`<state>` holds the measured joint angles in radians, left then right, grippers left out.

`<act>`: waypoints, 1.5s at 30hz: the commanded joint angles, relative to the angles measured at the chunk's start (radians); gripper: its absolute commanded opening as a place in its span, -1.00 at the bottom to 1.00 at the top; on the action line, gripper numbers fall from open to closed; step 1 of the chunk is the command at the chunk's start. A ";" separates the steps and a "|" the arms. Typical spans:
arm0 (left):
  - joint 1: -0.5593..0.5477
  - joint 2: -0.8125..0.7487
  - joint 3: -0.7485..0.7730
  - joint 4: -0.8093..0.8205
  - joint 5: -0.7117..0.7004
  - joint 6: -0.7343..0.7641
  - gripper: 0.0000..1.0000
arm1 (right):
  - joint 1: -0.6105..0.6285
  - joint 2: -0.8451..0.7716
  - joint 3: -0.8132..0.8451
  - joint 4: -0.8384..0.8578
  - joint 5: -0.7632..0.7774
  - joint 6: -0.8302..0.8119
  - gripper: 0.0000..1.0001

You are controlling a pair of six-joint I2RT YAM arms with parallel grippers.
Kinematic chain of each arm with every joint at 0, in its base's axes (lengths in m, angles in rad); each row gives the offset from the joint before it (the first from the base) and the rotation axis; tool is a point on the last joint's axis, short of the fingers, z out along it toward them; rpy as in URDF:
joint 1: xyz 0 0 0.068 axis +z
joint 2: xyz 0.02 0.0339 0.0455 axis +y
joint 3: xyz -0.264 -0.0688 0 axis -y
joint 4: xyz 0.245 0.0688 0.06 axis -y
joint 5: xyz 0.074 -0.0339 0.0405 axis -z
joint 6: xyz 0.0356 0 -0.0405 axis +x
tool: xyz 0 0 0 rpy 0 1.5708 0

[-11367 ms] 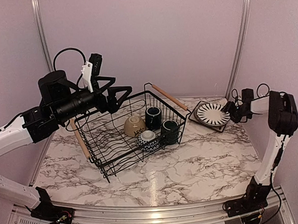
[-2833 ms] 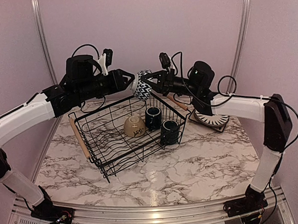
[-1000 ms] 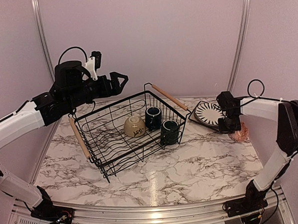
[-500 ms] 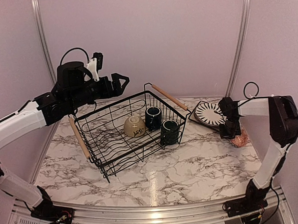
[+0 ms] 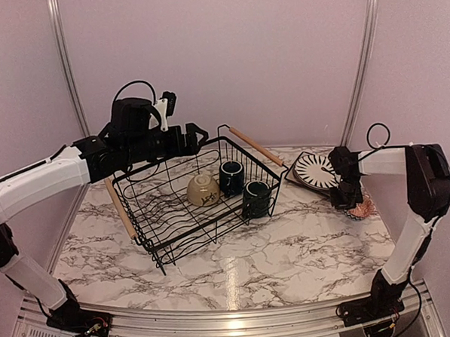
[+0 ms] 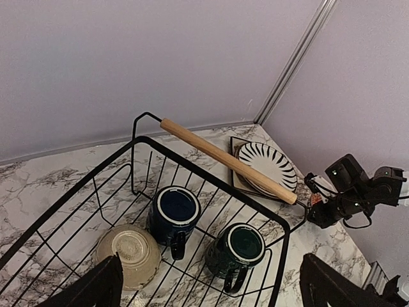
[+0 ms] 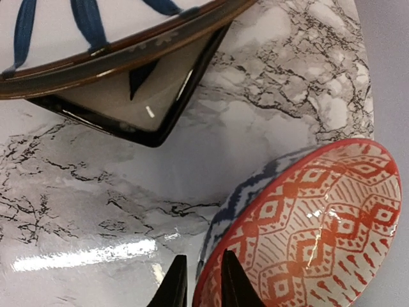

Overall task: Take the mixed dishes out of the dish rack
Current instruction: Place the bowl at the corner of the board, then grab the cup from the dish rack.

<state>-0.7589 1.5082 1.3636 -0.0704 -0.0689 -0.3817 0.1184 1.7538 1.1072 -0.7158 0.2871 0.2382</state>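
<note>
Marble table (image 5: pixel 289 248) is carrying the rack (image 5: pixel 121 212) mid-table, a cream bowl (image 6: pixel 131 252) and two mugs (image 6: pixel 174 211) sitting inside. I'm hovering the left gripper (image 5: pixel 201 136), jaws wide apart, over its far-left corner. The right gripper (image 7: pixel 201 281) is straddling the rim of the red bowl (image 7: pixel 307 230) beside the striped plate (image 6: pixel 267 167); gripping or not, I cannot tell.

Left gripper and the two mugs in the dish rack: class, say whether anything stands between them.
Nothing visible does. The left gripper hovers open above the dish rack's open top. The blue mug and the green mug stand upside down and uncovered below it, beside a cream bowl.
</note>
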 commanded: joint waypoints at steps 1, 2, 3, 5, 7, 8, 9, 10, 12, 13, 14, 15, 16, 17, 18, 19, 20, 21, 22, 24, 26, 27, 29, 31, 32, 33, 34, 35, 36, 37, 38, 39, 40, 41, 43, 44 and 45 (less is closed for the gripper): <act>0.004 0.053 0.051 -0.086 0.014 0.011 0.98 | 0.042 -0.043 -0.002 -0.015 0.001 0.016 -0.55; 0.004 0.066 0.062 -0.100 0.011 0.014 0.98 | 0.046 -0.049 -0.002 -0.014 0.006 0.019 -0.50; 0.004 0.081 0.076 -0.117 0.003 0.018 0.98 | 0.048 -0.054 0.001 -0.016 0.008 0.023 -0.45; 0.005 0.113 0.103 -0.155 -0.013 0.028 0.98 | 0.053 -0.067 0.010 -0.023 0.010 0.026 -0.33; 0.005 0.146 0.135 -0.203 -0.036 0.046 0.98 | 0.059 -0.086 0.021 -0.035 0.017 0.028 -0.18; 0.004 0.170 0.150 -0.235 -0.050 0.054 0.98 | 0.062 -0.098 0.028 -0.042 0.022 0.026 -0.09; 0.004 0.186 0.163 -0.257 -0.061 0.063 0.98 | 0.062 -0.112 0.031 -0.045 0.028 0.025 0.01; 0.004 0.201 0.175 -0.275 -0.070 0.067 0.98 | 0.063 -0.128 0.036 -0.049 0.034 0.025 0.09; 0.005 0.225 0.189 -0.298 -0.076 0.072 0.98 | 0.063 -0.159 0.048 -0.058 0.042 0.019 0.24; 0.004 0.234 0.191 -0.296 -0.066 0.073 0.98 | 0.063 -0.174 0.053 -0.061 0.042 0.016 0.30; 0.005 0.242 0.192 -0.290 -0.046 0.073 0.98 | 0.063 -0.190 0.058 -0.062 0.039 0.012 0.35; 0.005 0.250 0.193 -0.282 -0.023 0.072 0.96 | 0.062 -0.207 0.062 -0.063 0.037 0.009 0.40; 0.004 0.261 0.197 -0.276 -0.001 0.068 0.95 | 0.063 -0.221 0.067 -0.062 0.035 0.005 0.43; 0.004 0.275 0.204 -0.277 0.013 0.063 0.95 | 0.063 -0.234 0.072 -0.063 0.028 0.001 0.44; 0.004 0.293 0.217 -0.284 0.023 0.061 0.93 | 0.063 -0.247 0.078 -0.062 0.022 -0.004 0.44; 0.004 0.317 0.235 -0.304 0.027 0.060 0.93 | 0.064 -0.261 0.082 -0.059 0.012 -0.007 0.45; 0.005 0.345 0.275 -0.334 0.021 0.069 0.93 | 0.064 -0.282 0.086 -0.053 -0.002 -0.014 0.45; 0.004 0.379 0.316 -0.392 0.009 0.077 0.92 | 0.064 -0.299 0.089 -0.045 -0.017 -0.020 0.47; 0.005 0.412 0.354 -0.437 -0.011 0.083 0.92 | 0.064 -0.316 0.090 -0.036 -0.034 -0.024 0.48; 0.005 0.459 0.401 -0.491 -0.042 0.101 0.94 | 0.065 -0.352 0.089 -0.010 -0.059 -0.029 0.51; 0.005 0.478 0.418 -0.516 -0.073 0.119 0.98 | 0.065 -0.386 0.088 0.011 -0.076 -0.032 0.55; 0.006 0.486 0.426 -0.531 -0.092 0.124 0.98 | 0.064 -0.399 0.089 0.019 -0.085 -0.034 0.56; 0.006 0.504 0.446 -0.557 -0.119 0.139 0.98 | 0.065 -0.418 0.095 0.030 -0.101 -0.037 0.58; 0.009 0.526 0.470 -0.583 -0.132 0.145 0.98 | 0.066 -0.434 0.101 0.042 -0.129 -0.037 0.59; 0.010 0.538 0.484 -0.594 -0.135 0.149 0.98 | 0.066 -0.440 0.104 0.049 -0.142 -0.038 0.59; 0.010 0.546 0.498 -0.600 -0.133 0.149 0.98 | 0.066 -0.444 0.107 0.055 -0.155 -0.036 0.60; 0.010 0.555 0.514 -0.602 -0.118 0.151 0.97 | 0.066 -0.447 0.111 0.062 -0.166 -0.035 0.60; 0.010 0.563 0.527 -0.599 -0.091 0.152 0.94 | 0.066 -0.448 0.114 0.066 -0.179 -0.032 0.60; 0.010 0.571 0.539 -0.592 -0.054 0.150 0.88 | 0.066 -0.448 0.118 0.069 -0.187 -0.030 0.60; 0.010 0.579 0.551 -0.575 -0.006 0.146 0.81 | 0.066 -0.447 0.122 0.071 -0.195 -0.029 0.60; 0.011 0.584 0.556 -0.557 0.032 0.135 0.76 | 0.065 -0.446 0.123 0.072 -0.200 -0.027 0.59; 0.010 0.593 0.561 -0.540 0.059 0.123 0.72 | 0.066 -0.447 0.123 0.073 -0.204 -0.027 0.59; 0.011 0.601 0.568 -0.525 0.090 0.116 0.68 | 0.066 -0.448 0.122 0.076 -0.206 -0.024 0.59; 0.010 0.611 0.580 -0.517 0.108 0.108 0.62 | 0.066 -0.448 0.120 0.077 -0.209 -0.022 0.59; 0.010 0.641 0.615 -0.516 0.128 0.096 0.49 | 0.065 -0.450 0.119 0.078 -0.213 -0.018 0.58; 0.009 0.661 0.632 -0.516 0.137 0.093 0.44 | 0.066 -0.451 0.119 0.078 -0.215 -0.017 0.57; 0.009 0.677 0.645 -0.517 0.142 0.089 0.40 | 0.066 -0.455 0.118 0.079 -0.217 -0.015 0.57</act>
<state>-0.7521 2.1147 1.9549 -0.5995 -0.0105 -0.2703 0.1764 1.3216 1.1927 -0.6571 0.0944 0.2108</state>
